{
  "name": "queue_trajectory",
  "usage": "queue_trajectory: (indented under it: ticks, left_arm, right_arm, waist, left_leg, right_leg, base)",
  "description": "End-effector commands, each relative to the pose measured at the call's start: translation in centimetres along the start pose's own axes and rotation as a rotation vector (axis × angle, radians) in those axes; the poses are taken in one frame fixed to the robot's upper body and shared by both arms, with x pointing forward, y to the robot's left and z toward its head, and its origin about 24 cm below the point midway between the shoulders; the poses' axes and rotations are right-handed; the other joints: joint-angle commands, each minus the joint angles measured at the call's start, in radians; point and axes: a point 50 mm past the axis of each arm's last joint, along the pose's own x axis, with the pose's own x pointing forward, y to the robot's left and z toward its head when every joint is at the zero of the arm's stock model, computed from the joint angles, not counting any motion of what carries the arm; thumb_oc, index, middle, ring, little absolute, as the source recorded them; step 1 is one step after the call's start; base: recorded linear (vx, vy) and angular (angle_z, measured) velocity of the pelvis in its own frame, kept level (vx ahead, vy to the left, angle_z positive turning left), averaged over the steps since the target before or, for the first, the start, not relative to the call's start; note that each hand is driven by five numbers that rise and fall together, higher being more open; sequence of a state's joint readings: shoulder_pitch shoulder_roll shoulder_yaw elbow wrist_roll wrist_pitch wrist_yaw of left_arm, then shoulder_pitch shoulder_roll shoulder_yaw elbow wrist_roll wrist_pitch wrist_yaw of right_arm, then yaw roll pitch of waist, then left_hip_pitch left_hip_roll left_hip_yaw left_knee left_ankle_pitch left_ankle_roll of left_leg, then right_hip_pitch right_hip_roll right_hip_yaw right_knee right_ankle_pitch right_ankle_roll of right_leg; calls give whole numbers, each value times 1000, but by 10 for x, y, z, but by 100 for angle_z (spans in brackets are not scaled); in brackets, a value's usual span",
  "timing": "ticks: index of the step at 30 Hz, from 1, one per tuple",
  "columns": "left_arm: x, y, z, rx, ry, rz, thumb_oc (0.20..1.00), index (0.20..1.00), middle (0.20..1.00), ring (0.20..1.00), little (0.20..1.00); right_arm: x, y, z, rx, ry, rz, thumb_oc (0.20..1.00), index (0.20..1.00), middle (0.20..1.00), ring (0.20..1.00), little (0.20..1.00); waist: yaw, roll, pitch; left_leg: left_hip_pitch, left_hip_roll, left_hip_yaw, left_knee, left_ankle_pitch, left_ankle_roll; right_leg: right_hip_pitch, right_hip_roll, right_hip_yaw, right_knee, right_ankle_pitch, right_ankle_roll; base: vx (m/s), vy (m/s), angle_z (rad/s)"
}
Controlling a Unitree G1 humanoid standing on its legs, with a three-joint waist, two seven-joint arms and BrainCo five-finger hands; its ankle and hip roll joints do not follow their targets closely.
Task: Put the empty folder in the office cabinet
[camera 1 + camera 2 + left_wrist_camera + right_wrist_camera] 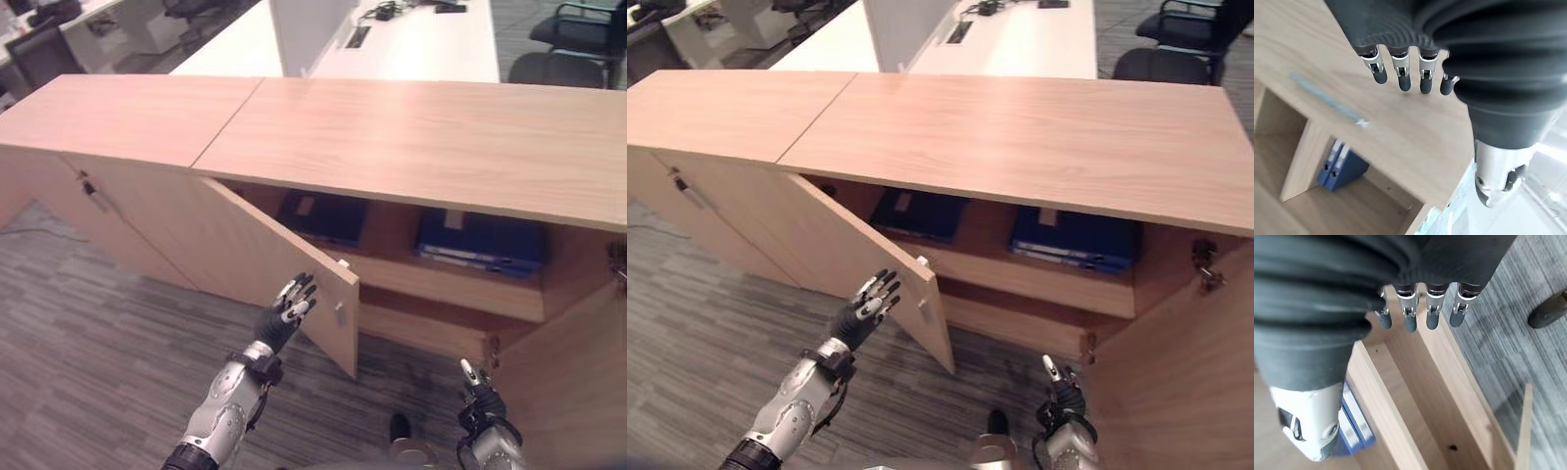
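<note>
left hand (287, 309): raised in front of the open cabinet door, fingers straight and a little spread, holding nothing; its fingertips (1402, 81) lie close to the door's wood face, contact cannot be told
right hand (479, 392): well above the floor beside the right end of the cabinet; fingers straight in its wrist view, nothing in it; the fingertips (1431, 318) point over the lower shelf's front edge
cabinet door (257, 257): swung out toward the left hand, its free edge just right of the fingers; a small metal handle (339, 312) sits on that edge
office cabinet (421, 137): long, light wood, open beyond both hands; the upper shelf holds folders, the lower shelf (1425, 401) in front of the right hand is bare wood
dark blue folder (323, 217): lying flat on the upper shelf, beyond the left hand, behind the door's edge
blue folders (480, 241): stacked flat on the same shelf, above and beyond the right hand; blue spines (1334, 166) also show in the left wrist view
floor (88, 343): grey striped carpet under both hands
</note>
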State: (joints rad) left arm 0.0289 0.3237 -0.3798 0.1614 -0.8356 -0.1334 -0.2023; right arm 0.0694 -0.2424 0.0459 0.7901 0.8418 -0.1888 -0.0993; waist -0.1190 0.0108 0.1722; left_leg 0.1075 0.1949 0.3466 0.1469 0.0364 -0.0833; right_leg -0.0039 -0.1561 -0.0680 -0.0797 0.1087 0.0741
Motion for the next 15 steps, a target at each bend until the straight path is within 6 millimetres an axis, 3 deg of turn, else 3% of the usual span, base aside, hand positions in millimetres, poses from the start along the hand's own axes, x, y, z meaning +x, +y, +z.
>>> queue_trajectory:
  ticks: [1, 2, 4, 5, 8, 12, 13, 15]
  left_arm:
    - [13, 0, 13, 84, -101, 30, 1000, 1000, 1000, 1000, 1000]
    - [13, 0, 13, 85, -102, 30, 1000, 1000, 1000, 1000, 1000]
    - [13, 12, 15, 140, -100, 89, 1000, 1000, 1000, 1000, 1000]
    - [11, 26, 17, 194, -96, 155, 1000, 1000, 1000, 1000, 1000]
    - [9, 35, 18, 247, -84, 195, 1000, 1000, 1000, 1000, 1000]
    - [9, 49, 17, 255, -63, 278, 1000, 1000, 1000, 1000, 1000]
    - [10, 64, 25, 299, -59, 352, 1000, 1000, 1000, 1000, 1000]
    - [12, 69, 28, 302, -66, 377, 1000, 1000, 1000, 1000, 1000]
  right_arm:
    - [5, 13, 24, -27, -100, 62, 1000, 1000, 1000, 1000, 1000]
    - [5, 13, 24, -27, -101, 62, 1000, 1000, 1000, 1000, 1000]
    - [6, 15, 26, -43, -108, 76, 1000, 1000, 1000, 1000, 1000]
    - [5, 16, 22, -51, -94, 93, 1000, 1000, 1000, 1000, 1000]
    - [1, 10, 16, -54, -75, 94, 1000, 1000, 1000, 1000, 1000]
    - [-3, 13, 12, -64, -66, 124, 1000, 1000, 1000, 1000, 1000]
    - [-5, 19, 7, -70, -49, 158, 1000, 1000, 1000, 1000, 1000]
    - [-6, 21, 5, -75, -43, 168, 1000, 1000, 1000, 1000, 1000]
  waist:
    - [35, -4, -15]
    - [34, -5, -18]
    - [64, -11, -15]
    - [65, -11, -16]
    - [58, -9, -32]
    - [33, -14, -56]
    - [11, -22, -77]
    - [7, -24, -83]
  left_leg:
    - [-115, -82, -328, -60, -36, -25]
    - [-120, -83, -328, -62, -31, -24]
    - [-179, -139, -472, -64, -19, -26]
    - [-168, -142, -494, -95, -16, -27]
    - [-127, -126, -449, -124, -13, -27]
    - [-65, -123, -398, -172, -20, -13]
    - [-21, -126, -338, -210, -25, 0]
    - [-11, -127, -319, -215, -29, 3]
  right_leg:
    - [87, 56, 27, 36, -159, 50]
    - [82, 56, 27, 36, -157, 50]
    - [86, 68, 85, 42, -158, 50]
    - [90, 82, 123, 59, -174, 49]
    - [103, 81, 140, 60, -178, 50]
    - [107, 70, 158, 68, -176, 59]
    - [98, 63, 187, 74, -169, 70]
    - [94, 60, 199, 75, -165, 75]
  base:
    - [157, -36, -117]
    - [192, -16, -98]
    - [167, 4, -104]
    - [131, 23, -165]
    - [136, 96, -142]
    - [127, 143, -23]
    - [80, 146, -45]
    - [62, 131, -50]
